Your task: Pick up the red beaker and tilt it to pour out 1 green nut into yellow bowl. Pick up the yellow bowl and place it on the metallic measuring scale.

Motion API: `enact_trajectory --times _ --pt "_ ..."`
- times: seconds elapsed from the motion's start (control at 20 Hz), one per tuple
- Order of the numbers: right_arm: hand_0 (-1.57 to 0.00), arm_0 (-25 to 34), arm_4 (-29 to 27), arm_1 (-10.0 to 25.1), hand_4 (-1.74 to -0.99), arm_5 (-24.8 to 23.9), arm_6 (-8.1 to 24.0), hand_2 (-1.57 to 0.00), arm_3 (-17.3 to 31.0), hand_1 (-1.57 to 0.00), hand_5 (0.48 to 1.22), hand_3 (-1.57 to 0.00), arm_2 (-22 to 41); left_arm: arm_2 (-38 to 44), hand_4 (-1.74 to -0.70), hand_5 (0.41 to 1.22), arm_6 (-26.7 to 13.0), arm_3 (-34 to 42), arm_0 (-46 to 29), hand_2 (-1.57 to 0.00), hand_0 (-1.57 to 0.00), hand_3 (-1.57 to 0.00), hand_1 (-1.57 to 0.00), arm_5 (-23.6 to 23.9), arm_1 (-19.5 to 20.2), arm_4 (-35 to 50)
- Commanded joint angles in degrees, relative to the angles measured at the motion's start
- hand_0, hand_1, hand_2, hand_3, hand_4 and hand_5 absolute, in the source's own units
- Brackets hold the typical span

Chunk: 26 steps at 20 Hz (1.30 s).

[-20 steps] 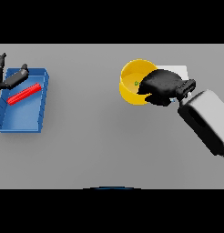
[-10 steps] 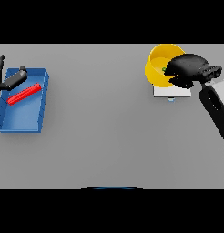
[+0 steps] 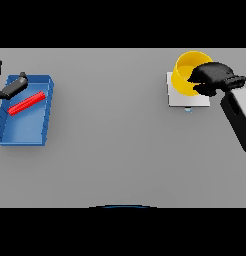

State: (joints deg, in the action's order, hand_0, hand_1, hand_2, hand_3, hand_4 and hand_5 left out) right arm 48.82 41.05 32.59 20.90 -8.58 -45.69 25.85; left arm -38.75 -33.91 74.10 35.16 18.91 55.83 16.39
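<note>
The yellow bowl [image 3: 187,73] is held over the metallic measuring scale [image 3: 181,96] at the right rear of the table. My right hand [image 3: 213,77] is shut on the bowl's right rim, fingers curled over the edge. I cannot tell whether the bowl rests on the scale or hangs just above it. The red beaker [image 3: 26,102] lies on its side in the blue tray [image 3: 24,130] at the left. My left hand [image 3: 10,87] is at the tray's far left corner, fingers relaxed, holding nothing. No green nut is visible.
The grey table [image 3: 115,145] stretches between the tray and the scale. My right forearm [image 3: 237,116] comes in from the right edge beside the scale.
My right hand has carried the yellow bowl right and toward the back, from left of the scale to over it. The left hand and the beaker have not moved.
</note>
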Motion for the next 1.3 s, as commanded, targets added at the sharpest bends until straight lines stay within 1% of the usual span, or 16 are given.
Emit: enact_trajectory --times 0.0,0.1,0.2,0.25,0.4,0.45,0.5,0.55,0.6,0.65,0.7,0.75,0.85,1.0,1.15,1.25 --pt "-1.57 0.5 0.2 -0.6 -1.724 -0.6 -0.4 -1.57 1.3 -1.57 1.221 -1.41 0.2 -0.2 -0.81 0.749 -0.8 0.0 0.0 0.00 0.00 0.00 0.00 0.0 -0.2 0.1" --pt "-1.57 0.5 0.4 -1.1 -1.726 -2.5 -1.4 -1.57 4.2 -1.55 1.221 -1.46 0.5 -0.4 -0.80 0.737 -0.2 0.0 -0.1 0.00 0.00 0.00 0.00 -0.1 -0.2 -0.1" --pt "-1.57 1.3 0.5 -2.0 -1.727 -3.4 -0.5 -1.56 6.5 -1.50 1.221 -1.50 0.7 0.2 -0.80 0.729 0.2 -0.8 0.1 0.00 0.00 0.00 0.00 -0.1 -0.2 0.2" --pt "-1.57 1.5 0.3 -2.7 -1.727 -3.8 -0.4 -1.57 7.5 -1.49 1.221 -1.50 0.8 0.1 -0.80 0.725 0.4 -1.1 0.6 0.00 0.00 0.00 0.00 -0.2 -0.8 0.0" --pt "-1.55 2.6 0.0 -2.9 -1.721 -4.5 -2.0 -1.57 10.4 -1.42 1.221 -1.48 0.9 -0.1 -0.81 0.734 -0.3 0.0 0.7 0.00 0.00 0.00 0.00 0.1 -0.5 -0.1" --pt "-1.53 2.9 -0.1 -3.2 -1.725 -4.7 -2.4 -1.57 11.4 -1.40 1.221 -1.32 1.0 -0.1 -0.81 0.734 0.2 -0.6 0.7 0.00 0.00 0.00 0.00 -0.1 -0.6 -0.2" --pt "-1.54 3.3 -0.7 -3.2 -1.728 -3.5 -2.2 -1.57 11.7 -1.41 1.221 -1.17 0.8 -0.1 -0.81 0.740 -0.5 -0.7 1.4 0.00 0.00 0.00 0.00 -0.2 -0.8 -0.2" --pt "-1.54 3.2 -1.1 -3.3 -1.659 -2.9 -2.2 -1.50 11.7 -1.44 1.221 -1.02 0.7 -0.2 -0.81 0.745 -0.1 -1.1 0.9 0.00 0.00 0.00 0.00 -0.2 -1.0 -0.2" --pt "-1.52 3.3 -1.3 -3.4 -1.596 -2.9 -1.8 -1.35 12.3 -1.35 1.134 -0.91 0.5 -0.1 -0.81 0.745 0.1 -2.1 1.2 0.00 0.00 0.00 0.00 -0.7 -1.4 -0.1" --pt "-1.22 3.1 -1.5 -3.4 -1.548 -2.8 -1.6 -1.13 12.5 -1.08 1.053 -0.82 0.3 -0.3 -0.81 0.744 0.3 -2.2 0.9 0.00 0.00 0.00 0.00 -0.8 -1.7 0.0" --pt "-0.98 3.6 -1.7 -3.3 -1.504 -2.1 -1.1 -0.95 12.3 -0.87 0.983 -0.76 0.2 -0.4 -0.81 0.744 0.1 -2.4 1.1 0.00 0.00 0.00 0.00 -0.9 -2.1 0.0" --pt "-0.78 3.8 -1.8 -3.1 -1.470 -1.4 -1.6 -0.81 12.4 -0.69 0.928 -0.71 0.2 -0.5 -0.81 0.745 0.1 -2.4 1.1 0.00 0.00 0.00 0.00 -0.7 -2.2 -0.1" --pt "-0.50 4.3 -1.6 -3.7 -1.425 -1.2 -1.5 -0.60 13.9 -0.44 0.851 -0.64 0.3 -0.7 -0.81 0.740 0.1 -2.2 1.4 0.00 0.00 0.00 0.00 -0.8 -2.2 -0.5" --pt "-0.25 4.1 -1.2 -3.7 -1.385 -0.9 -3.8 -0.39 14.7 -0.23 0.780 -0.54 0.9 -0.5 -0.81 0.739 0.1 -3.4 1.8 0.00 0.00 0.00 0.00 -0.6 -3.0 -0.4" --pt "-0.13 4.7 -0.1 -3.9 -1.346 -1.2 -5.1 -0.24 15.2 -0.12 0.746 -0.44 1.9 -0.4 -0.81 0.736 0.8 -4.2 2.0 0.00 0.00 0.00 0.00 -1.0 -3.0 -0.4" --pt "-0.08 5.5 0.4 -4.1 -1.325 -1.1 -4.6 -0.17 16.5 -0.07 0.737 -0.39 2.1 -0.2 -0.82 0.733 0.2 -3.9 2.4 0.00 0.00 0.00 0.00 -0.9 -3.2 0.0"
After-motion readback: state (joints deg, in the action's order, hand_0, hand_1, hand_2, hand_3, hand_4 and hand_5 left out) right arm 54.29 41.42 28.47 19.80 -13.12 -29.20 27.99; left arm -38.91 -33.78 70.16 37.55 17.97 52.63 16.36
